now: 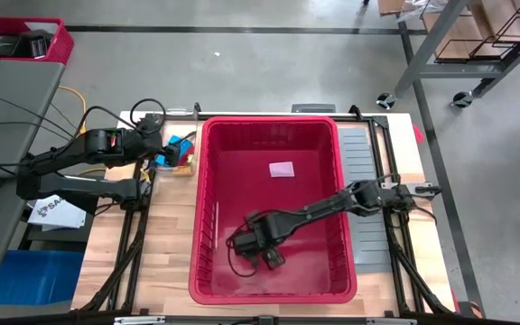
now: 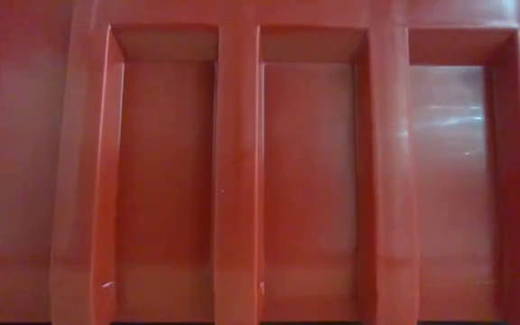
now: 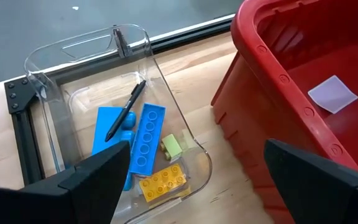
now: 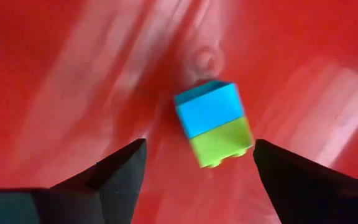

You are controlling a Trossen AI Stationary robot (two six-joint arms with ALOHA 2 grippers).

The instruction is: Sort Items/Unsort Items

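Right end effector [image 4: 194,165] hovering apart, empty, over blue-green block [image 4: 214,123] inside red bin [image 1: 208,217]; risking nudging block away on descent. Left end effector [image 3: 197,171] waiting apart above clear tray [image 3: 126,37].

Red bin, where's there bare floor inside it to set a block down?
Inside the red bin, the floor is bare around the pale paper slip at the far end. The near end is crowded: the right gripper hangs there, open, over a blue-and-green block. The clear tray beside it is crowded.
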